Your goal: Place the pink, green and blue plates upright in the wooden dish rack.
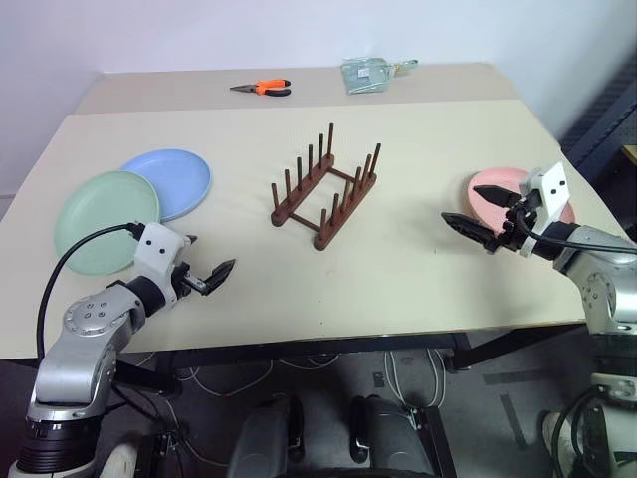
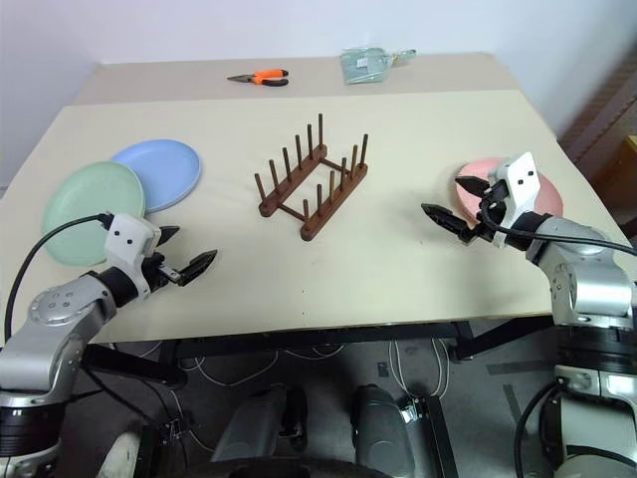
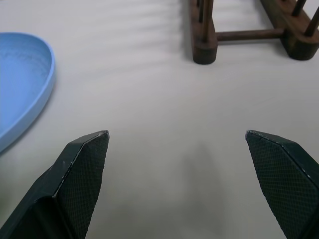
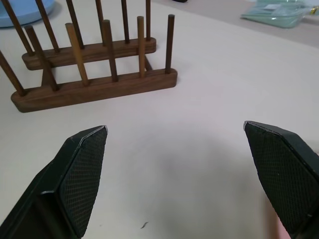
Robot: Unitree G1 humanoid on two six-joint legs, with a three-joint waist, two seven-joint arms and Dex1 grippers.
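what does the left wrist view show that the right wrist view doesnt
Left wrist view alone: a closer view of the blue plate and the dish rack from its end, cross bar showing, beyond the open left gripper fingers.
Right wrist view alone: the rack's full rows of pegs from the side, a pale green packet at the back of the table, and the open right gripper.
Both: the rack, part of the blue plate and bare table.

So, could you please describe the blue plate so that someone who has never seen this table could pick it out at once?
Start at the wooden dish rack in the middle of the table and look toward the robot's left. Two plates lie flat there, overlapping. The blue plate is the one farther from the robot and nearer the rack, tucked partly under the green plate.
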